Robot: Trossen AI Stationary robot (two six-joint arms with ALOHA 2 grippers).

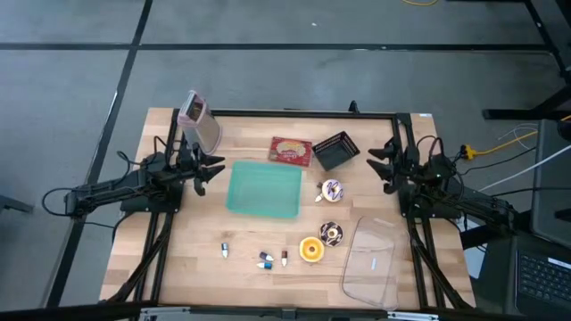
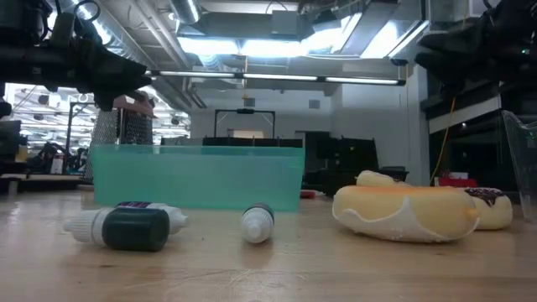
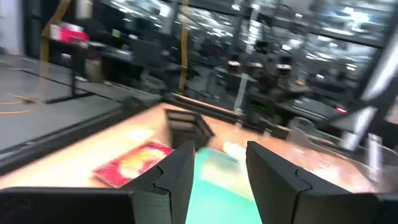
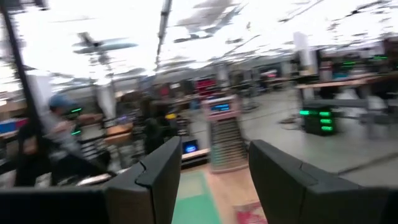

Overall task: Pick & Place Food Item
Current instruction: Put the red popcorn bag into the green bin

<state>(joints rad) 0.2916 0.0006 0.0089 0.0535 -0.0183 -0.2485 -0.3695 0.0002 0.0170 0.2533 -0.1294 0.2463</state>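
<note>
Nothing picked up yet. Green tub [image 1: 263, 189] in the middle of the table [image 1: 178, 259]. Left gripper [image 1: 212, 169] just beside the tub's left side, fingers apart, holding nothing. Right gripper [image 1: 378, 161] well off to the tub's right, fingers part open, holding nothing too. Toy donuts [image 1: 331, 234] and a round orange treat [image 1: 310, 249] lying near the tub's right front corner. Probably the very start: next, reach down to one treat, pinch it, lift it over the tub.
</note>
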